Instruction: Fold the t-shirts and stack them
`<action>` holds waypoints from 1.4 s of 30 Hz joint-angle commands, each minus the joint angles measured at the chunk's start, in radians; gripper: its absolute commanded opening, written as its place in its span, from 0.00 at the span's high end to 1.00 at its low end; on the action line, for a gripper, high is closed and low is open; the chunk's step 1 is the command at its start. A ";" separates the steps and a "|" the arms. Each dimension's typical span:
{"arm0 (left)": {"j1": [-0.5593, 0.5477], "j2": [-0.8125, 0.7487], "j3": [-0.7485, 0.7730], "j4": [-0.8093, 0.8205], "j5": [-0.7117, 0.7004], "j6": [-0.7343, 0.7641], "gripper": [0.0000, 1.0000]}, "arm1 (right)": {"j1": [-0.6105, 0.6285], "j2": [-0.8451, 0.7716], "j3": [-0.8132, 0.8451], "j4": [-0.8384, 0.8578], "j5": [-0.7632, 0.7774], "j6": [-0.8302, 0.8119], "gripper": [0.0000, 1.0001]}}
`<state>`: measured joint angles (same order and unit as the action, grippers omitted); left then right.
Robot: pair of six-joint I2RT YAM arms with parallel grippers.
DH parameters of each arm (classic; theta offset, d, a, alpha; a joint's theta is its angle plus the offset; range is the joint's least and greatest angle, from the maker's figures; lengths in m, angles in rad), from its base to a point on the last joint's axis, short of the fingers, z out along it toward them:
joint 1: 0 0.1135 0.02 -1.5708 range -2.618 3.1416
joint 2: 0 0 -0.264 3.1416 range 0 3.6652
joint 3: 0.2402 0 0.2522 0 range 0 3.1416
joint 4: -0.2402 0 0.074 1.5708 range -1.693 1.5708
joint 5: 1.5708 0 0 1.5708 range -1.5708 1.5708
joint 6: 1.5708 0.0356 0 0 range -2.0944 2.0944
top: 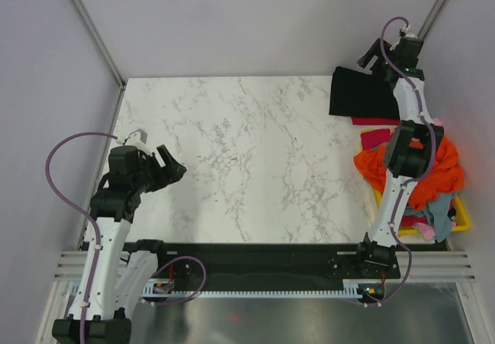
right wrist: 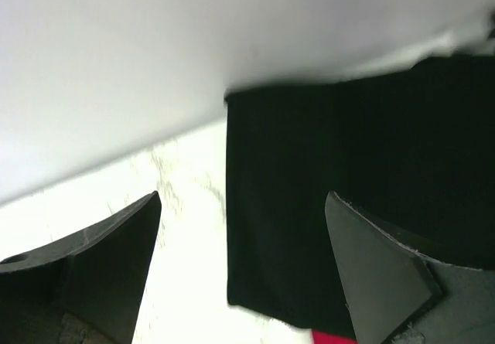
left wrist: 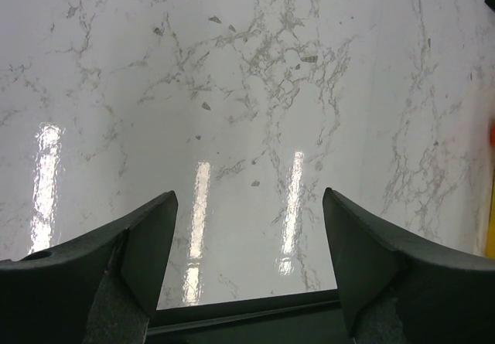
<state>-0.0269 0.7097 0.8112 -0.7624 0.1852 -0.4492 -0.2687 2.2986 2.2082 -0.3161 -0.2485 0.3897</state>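
Black rail (top: pixel 255 255) along the near edge of the table carries both arm bases. Just beyond it on the left, the left gripper (top: pixel 174 164) hangs over the bare marble tabletop (top: pixel 255 158). Its wrist view shows the jaws (left wrist: pixel 250 195) spread wide with only the glossy stone between them and no cloth in their grasp.

On the near right, a yellow basket (top: pixel 462 220) sits at the table's edge, heaped with loose garments. The pink t-shirt (top: pixel 422 229) and the light blue t-shirt (top: pixel 442 207) spill out at the near end. The orange t-shirt (top: pixel 441 175) is bunched on top, partly hidden by the right arm's forearm.

Farther back, in the far right corner, the black t-shirt (top: pixel 357 93) lies flat as a neat rectangle. The crimson red t-shirt (top: pixel 377 120) shows along its near edge, touching it; whether it runs underneath cannot be told.

The right gripper (top: pixel 373 58) is raised over the black shirt's far side. From its wrist, the fingers (right wrist: pixel 108 267) stand wide apart above the black cloth (right wrist: pixel 348 166) and grip nothing, with a sliver of crimson (right wrist: pixel 332 338) at the bottom.
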 commanded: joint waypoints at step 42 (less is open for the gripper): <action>-0.001 0.056 0.019 0.158 0.137 0.070 0.16 | 0.694 -1.647 -1.489 -0.074 0.496 0.092 0.02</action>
<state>-0.0269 0.7700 0.8291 -0.6476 0.2970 -0.4061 0.4229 0.6434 0.7029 -0.3603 0.2035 0.4831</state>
